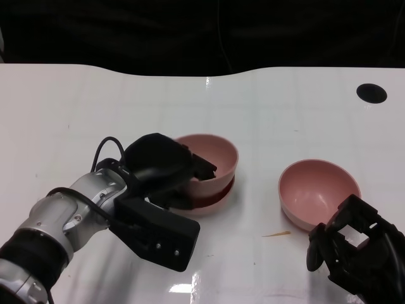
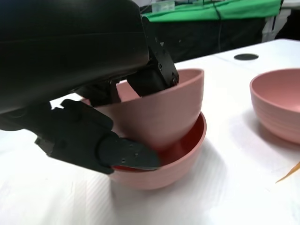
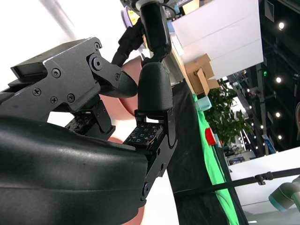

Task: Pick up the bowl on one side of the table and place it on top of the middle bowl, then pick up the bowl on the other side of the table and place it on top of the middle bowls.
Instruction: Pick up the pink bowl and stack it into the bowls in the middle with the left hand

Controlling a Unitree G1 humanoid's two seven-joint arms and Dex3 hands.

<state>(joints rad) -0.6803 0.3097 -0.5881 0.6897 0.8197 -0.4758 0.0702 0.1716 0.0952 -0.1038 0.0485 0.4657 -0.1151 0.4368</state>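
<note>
Our left hand (image 1: 166,166) releases the tilted pink plastic bowl (image 1: 214,158) inside the red-lined middle bowl (image 2: 180,157) (right hand (image 1: 357,244) hangs closed beside another pink bowl (image 1: 318,190)).

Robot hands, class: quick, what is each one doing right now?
Left robot hand: releasing a pink bowl, tilted in the middle bowl.
Right robot hand: closed, holding nothing, beside the right bowl.

Left hand (image 1: 166,166) releases pink bowl (image 1: 212,158); right hand (image 1: 357,244) near another bowl (image 1: 318,192).

Pink bowls (image 1: 319,190), one lower bowl (image 2: 180,152) seemingly red inside.
</note>
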